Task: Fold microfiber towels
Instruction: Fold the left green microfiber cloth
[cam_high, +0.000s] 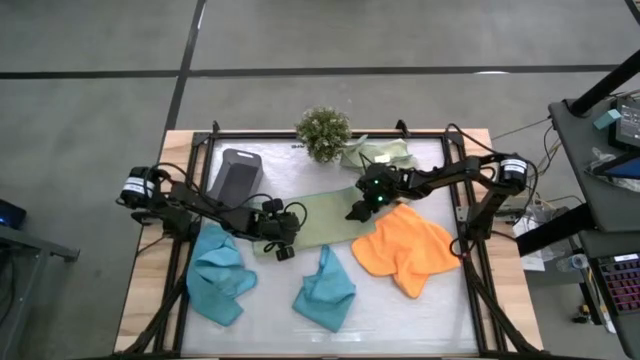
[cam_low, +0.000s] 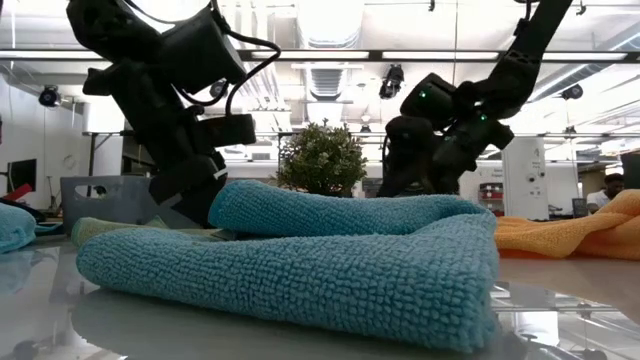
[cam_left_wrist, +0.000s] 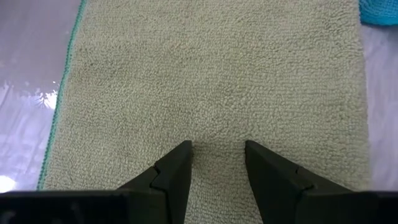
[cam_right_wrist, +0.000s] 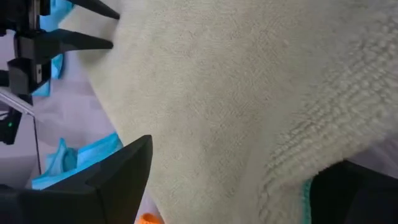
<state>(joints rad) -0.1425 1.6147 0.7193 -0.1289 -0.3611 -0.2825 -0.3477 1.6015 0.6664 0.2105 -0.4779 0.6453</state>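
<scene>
So there's a pale green towel (cam_high: 318, 226) stretched out flat across the middle of the table (cam_high: 440, 310), and both arms are on it, one at each end. The left gripper (cam_high: 283, 243) is down at the towel's left end, about midway between the front and back edges; from its wrist camera the two fingers (cam_left_wrist: 175, 172) sit part-way apart with the nap right under their tips, but I honestly can't tell if they're pinching cloth or just resting on it. The right gripper (cam_high: 357, 211) is at the opposite end and its fingers (cam_right_wrist: 118, 171) are spread wide, with the towel's edge lying between them, not clamped. The other towels are scattered around: an orange one (cam_high: 405, 250) is crumpled just to the right of the green one, a teal one (cam_high: 222, 272) is bunched up at front left, and another teal one (cam_high: 325, 290) sits front centre, close to the low camera. A second pale green towel (cam_high: 378, 153) is wadded up at the back beside the little bushy plant (cam_high: 323, 131), and a dark grey tray (cam_high: 235, 176) lies at back left.
</scene>
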